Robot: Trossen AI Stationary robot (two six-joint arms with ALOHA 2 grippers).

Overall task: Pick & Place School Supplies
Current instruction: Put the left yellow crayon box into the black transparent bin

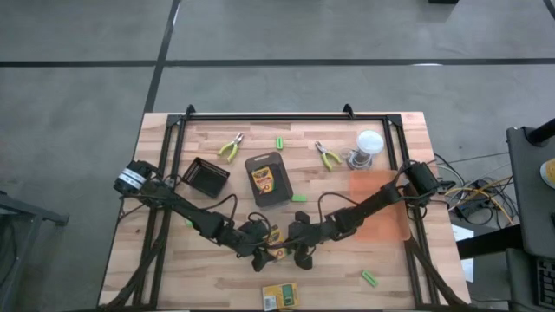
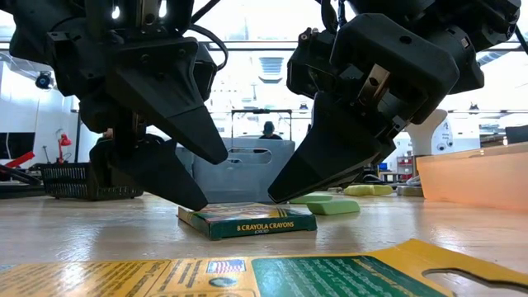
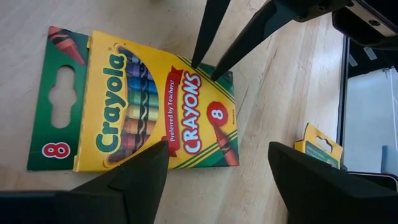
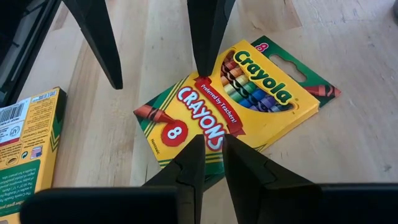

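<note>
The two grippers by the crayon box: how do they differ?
The left gripper has its fingers spread wide; the right gripper has them almost together. The left gripper has one finger over the bare table; the right gripper's tips both sit over the crayon box. Both point down at it; neither grips it.

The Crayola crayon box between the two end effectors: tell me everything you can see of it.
The Crayola crayon box is a flat yellow-and-green cardboard pack marked "8 Crayons", with a green hang tab. It lies face up and closed on the wooden table, a little in front of its middle. The left end effector, open, and the right end effector, nearly closed, point down at it from opposite sides; contact cannot be told.
</note>
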